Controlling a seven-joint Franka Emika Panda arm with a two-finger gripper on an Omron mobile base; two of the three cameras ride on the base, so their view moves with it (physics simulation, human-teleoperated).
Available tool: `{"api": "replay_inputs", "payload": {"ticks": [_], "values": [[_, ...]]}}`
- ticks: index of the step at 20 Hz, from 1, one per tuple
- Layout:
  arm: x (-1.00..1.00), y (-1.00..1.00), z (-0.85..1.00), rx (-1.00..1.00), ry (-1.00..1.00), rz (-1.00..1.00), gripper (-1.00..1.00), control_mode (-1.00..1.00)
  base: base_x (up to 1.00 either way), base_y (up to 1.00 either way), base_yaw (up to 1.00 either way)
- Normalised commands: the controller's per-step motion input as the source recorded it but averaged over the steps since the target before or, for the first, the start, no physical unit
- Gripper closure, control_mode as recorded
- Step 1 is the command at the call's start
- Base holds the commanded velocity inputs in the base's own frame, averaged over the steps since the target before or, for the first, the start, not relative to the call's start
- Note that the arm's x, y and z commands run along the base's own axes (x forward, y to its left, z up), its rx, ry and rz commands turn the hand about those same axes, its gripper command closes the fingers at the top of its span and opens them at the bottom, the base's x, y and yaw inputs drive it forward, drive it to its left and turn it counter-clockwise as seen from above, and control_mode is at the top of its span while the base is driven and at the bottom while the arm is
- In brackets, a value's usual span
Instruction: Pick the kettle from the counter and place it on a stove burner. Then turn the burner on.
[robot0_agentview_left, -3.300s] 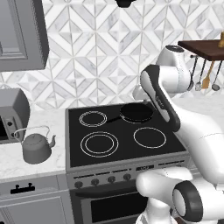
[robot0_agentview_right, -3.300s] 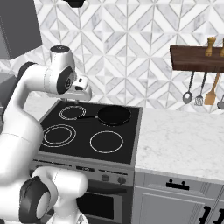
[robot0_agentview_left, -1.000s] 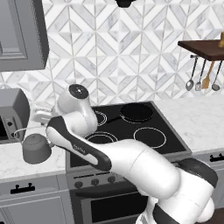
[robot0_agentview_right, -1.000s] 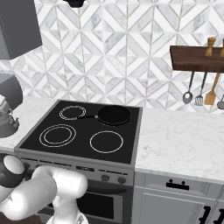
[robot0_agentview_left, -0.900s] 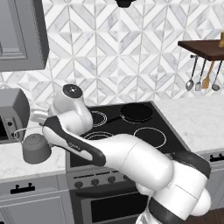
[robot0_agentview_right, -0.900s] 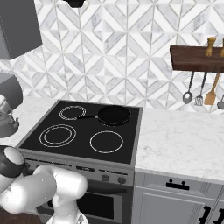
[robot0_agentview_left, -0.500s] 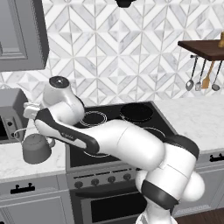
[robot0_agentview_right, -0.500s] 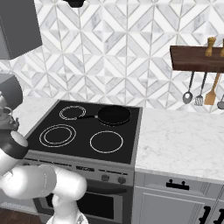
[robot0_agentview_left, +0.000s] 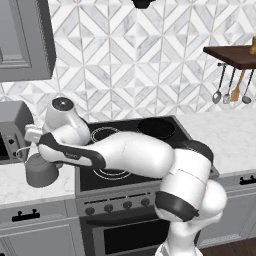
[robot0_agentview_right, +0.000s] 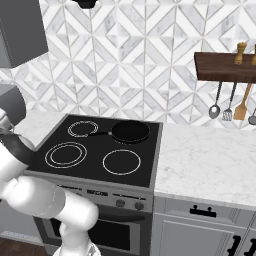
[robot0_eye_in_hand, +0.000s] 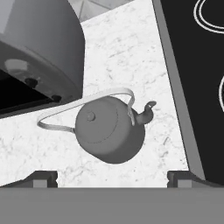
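Kettle (robot0_eye_in_hand: 109, 135): stood on counter (robot0_eye_in_hand: 131, 57), left of cooktop (robot0_eye_in_hand: 197, 87). Gripper (robot0_eye_in_hand: 112, 177): above kettle, fingers spread, empty. Risk: thin arched handle (robot0_eye_in_hand: 83, 103) could slip past a mis-centred close.

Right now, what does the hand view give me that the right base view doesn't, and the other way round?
Hand view: the kettle standing on the counter, wire handle arched over its lid, beside a grey appliance.
Right base view: the frying pan on a rear burner, the large double-ring stove burner, and the hanging utensils.
Shared: the black cooktop and marble counter.
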Motion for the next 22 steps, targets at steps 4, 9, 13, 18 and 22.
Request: {"api": "replay_inputs", "payload": {"ticks": [4,9,13,18,22], "values": [[0.31,0.3,-0.19,-0.06,0.0,-0.04,-1.0,-1.0,0.0,0.0,0.0],[0.31,0.28,-0.04,-0.04,0.0,-0.08,-1.0,-1.0,0.0,0.0,0.0],[0.25,0.21,0.0,0.0,0.0,-0.07,-1.0,-1.0,0.0,0.0,0.0],[0.27,0.21,-0.13,-0.01,0.03,-0.09,-1.0,-1.0,0.0,0.0,0.0],[0.34,0.17,-0.3,0.0,0.05,-0.11,-1.0,-1.0,0.0,0.0,0.0]]}}
